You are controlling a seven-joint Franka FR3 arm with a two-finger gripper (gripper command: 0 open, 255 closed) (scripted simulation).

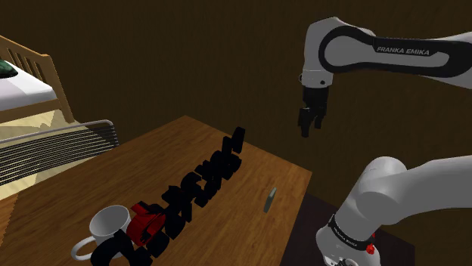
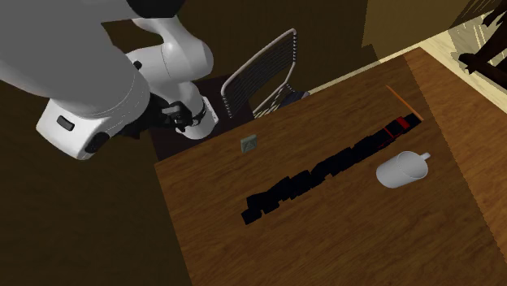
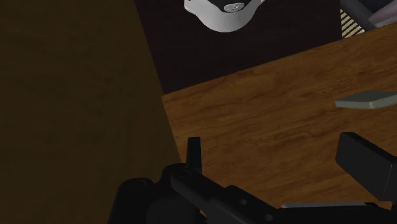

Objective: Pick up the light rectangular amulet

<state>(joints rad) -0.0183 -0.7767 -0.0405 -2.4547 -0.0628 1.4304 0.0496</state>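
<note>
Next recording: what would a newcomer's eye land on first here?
A long slanted row of black blocks runs across the wooden table, ending by a white mug and a red piece. The small pale grey amulet lies alone near the table edge closest to the stand, with the open black gripper hanging in the air above it.

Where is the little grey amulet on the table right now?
In the shoulder view the amulet lies by itself on the wooden table, to the right of the row of black pieces and near the table's right edge.
</note>
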